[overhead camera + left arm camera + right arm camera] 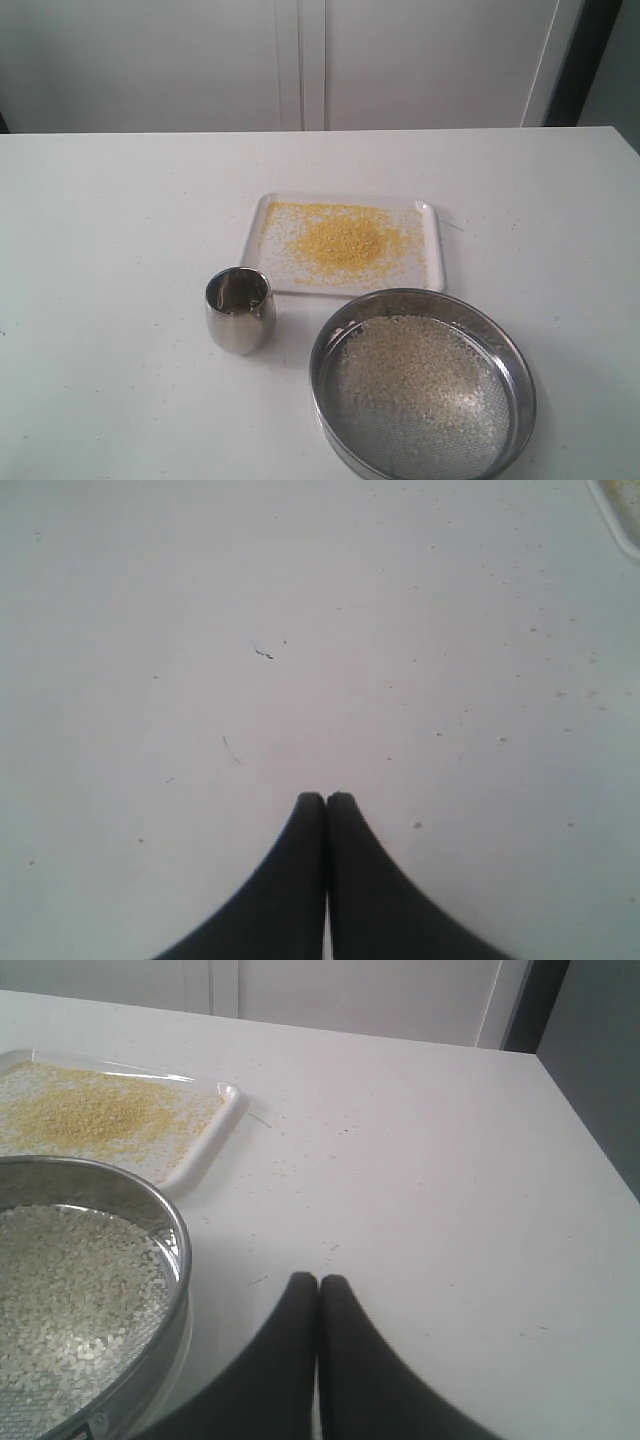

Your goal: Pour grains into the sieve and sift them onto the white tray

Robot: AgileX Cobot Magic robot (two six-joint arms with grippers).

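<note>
Now, we see the steel cup (240, 310) upright at left, then the white tray (436, 250), long side running left to right, heaped with yellow grains (345, 242). Just beside its near edge, the sieve (420, 303) holds pale grains (415, 375). The left gripper (326, 798) and right gripper (318, 1280) are clenched, jaws pressed together.

Shiny steel cup (240, 312) upright on the white tabletop (100, 250)

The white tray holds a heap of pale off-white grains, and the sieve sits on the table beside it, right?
No: the exterior view shows the heap on the white tray is bright yellow. The sieve does sit on the table beside it.
</note>
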